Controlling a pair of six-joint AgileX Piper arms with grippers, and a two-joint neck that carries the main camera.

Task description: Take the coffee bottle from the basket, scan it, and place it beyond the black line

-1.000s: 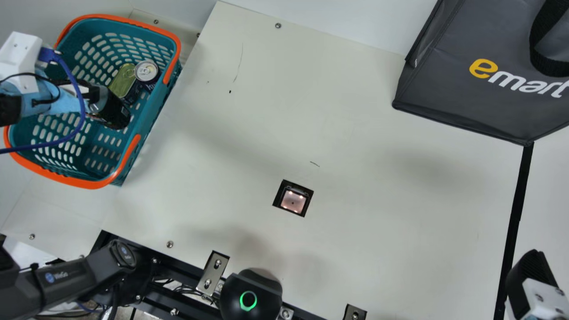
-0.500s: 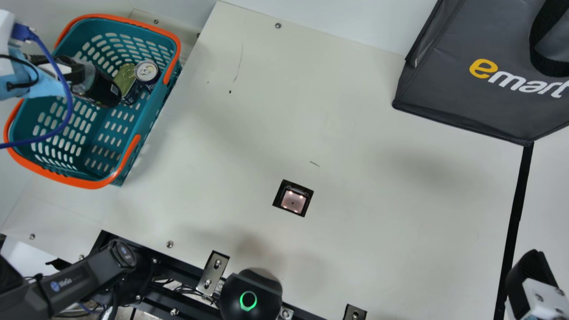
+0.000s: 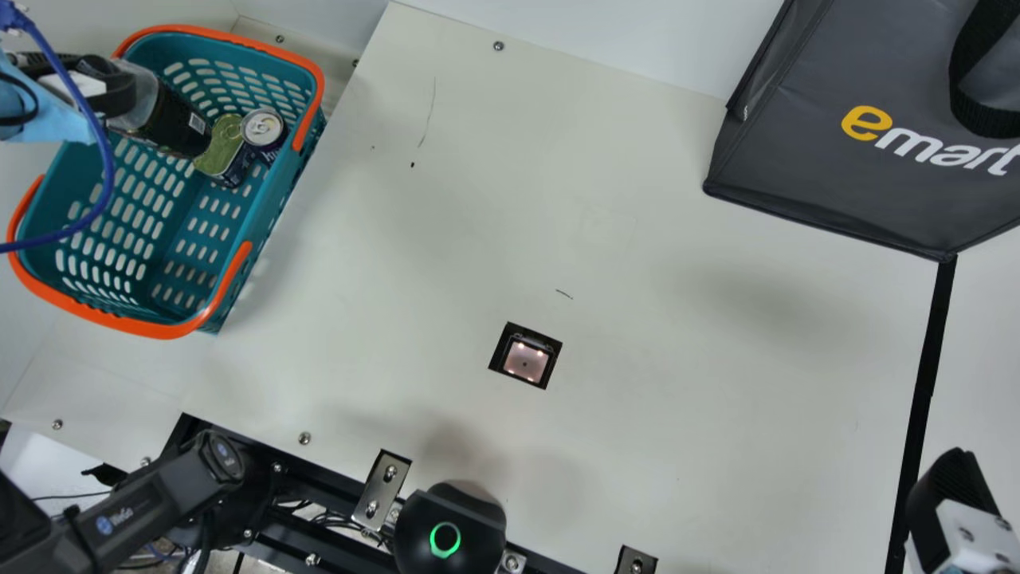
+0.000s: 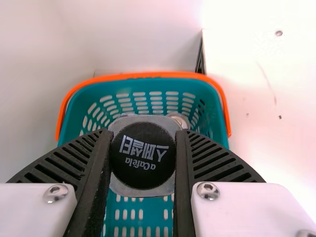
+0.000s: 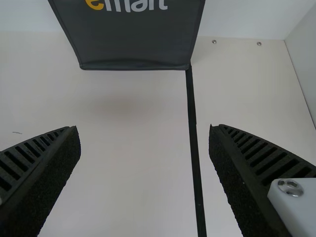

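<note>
With the scanner window (image 3: 525, 363) as the dial's centre in the main view, the coffee bottle (image 3: 177, 123) is at ten o'clock, over the far part of the basket (image 3: 119, 323). The robot's left pincer (image 4: 143, 138) is closed on it, one ribbed finger on each side at the cap end. So the grasp looks done, and the bottle seems raised, though its height over the two cans (image 3: 263, 127) cannot be told.

Scanning and placing both remain. The bottle should first clear the basket's rim, then travel towards four o'clock to the window, its code turned to the glass. After that comes the black line (image 3: 928, 359) at three o'clock, to be crossed before release. The right pincer (image 5: 143, 131) is open and empty, near four o'clock above the counter (image 3: 637, 239)
</note>
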